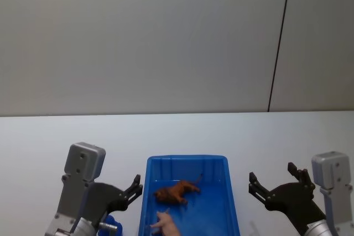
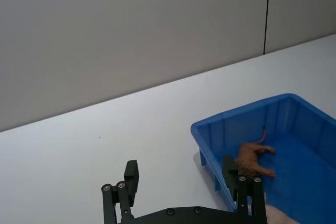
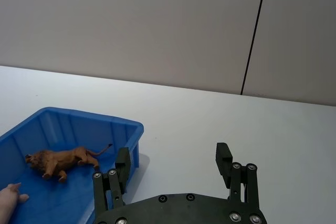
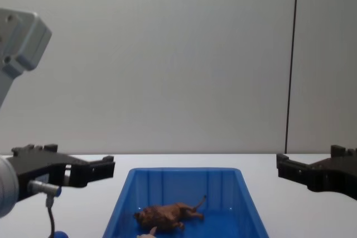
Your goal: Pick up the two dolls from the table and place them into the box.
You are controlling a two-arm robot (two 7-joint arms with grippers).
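Lion figurine (image 1: 176, 192) and pink doll (image 1: 166, 225) inside blue box (image 1: 188, 160); left gripper (image 2: 180, 165) and right gripper (image 3: 173, 152) flank it, both spread wide, empty.

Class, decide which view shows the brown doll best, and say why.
The right wrist view: the brown doll lies side-on in the box, clear head to tail. The head view shows it smaller from above, the chest view from the side; in the left wrist view the left gripper overlaps its head.

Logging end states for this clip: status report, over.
Left gripper, right gripper open, empty, flanking bright blue plastic bin. Shaggy reddish-brown lion doll and pale pink doll both inside. Nothing obstructing.
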